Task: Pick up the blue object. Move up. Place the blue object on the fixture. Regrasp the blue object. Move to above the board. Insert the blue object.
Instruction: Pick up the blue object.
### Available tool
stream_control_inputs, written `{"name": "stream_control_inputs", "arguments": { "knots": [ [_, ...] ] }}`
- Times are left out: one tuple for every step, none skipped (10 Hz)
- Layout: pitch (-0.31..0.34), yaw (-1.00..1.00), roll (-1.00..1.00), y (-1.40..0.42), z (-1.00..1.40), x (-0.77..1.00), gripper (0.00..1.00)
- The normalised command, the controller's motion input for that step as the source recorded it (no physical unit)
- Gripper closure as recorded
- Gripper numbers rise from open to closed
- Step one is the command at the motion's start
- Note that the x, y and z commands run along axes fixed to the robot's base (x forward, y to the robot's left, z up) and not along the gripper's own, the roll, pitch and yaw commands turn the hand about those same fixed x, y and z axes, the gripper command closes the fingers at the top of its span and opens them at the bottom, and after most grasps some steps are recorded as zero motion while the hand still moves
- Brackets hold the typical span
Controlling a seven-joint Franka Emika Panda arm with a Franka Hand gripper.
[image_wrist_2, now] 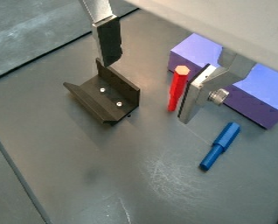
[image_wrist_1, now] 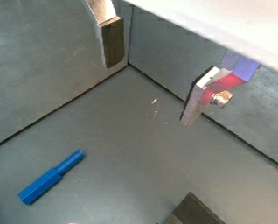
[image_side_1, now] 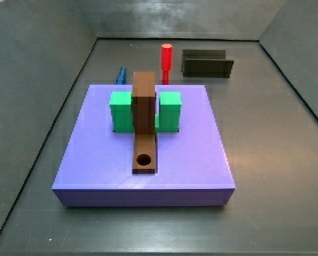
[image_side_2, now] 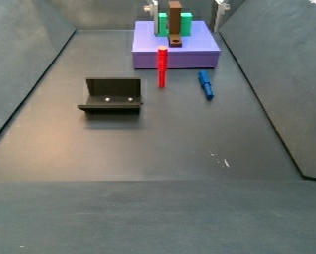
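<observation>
You saw the board (image_side_1: pixel 146 123) lying lengthwise on the purple platform (image_side_1: pixel 189 160), hole at its near end, between two green blocks (image_side_1: pixel 123 111). Behind stood the red peg (image_side_1: pixel 166 58) upright, the fixture (image_side_1: pixel 207 64) beside it, and the blue object (image_side_1: pixel 122 75) partly hidden; the gripper was out of view.

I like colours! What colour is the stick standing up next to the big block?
Red. The peg shows best in a wrist view, near the open claw.
</observation>
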Motion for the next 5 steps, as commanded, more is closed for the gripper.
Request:
{"name": "stream_control_inputs", "arguments": {
  "knots": [
    [0.000,0.00,0.00,0.00,0.03,0.00,0.00],
    [-0.007,0.00,0.00,0.00,0.00,0.00,0.00],
    [0.000,0.00,-0.02,0.00,0.00,0.00,0.00],
    [-0.011,0.00,0.00,0.00,-0.01,0.00,0.00],
    [-0.059,0.00,-0.05,-0.06,-0.11,0.00,0.00]
  ]
}}
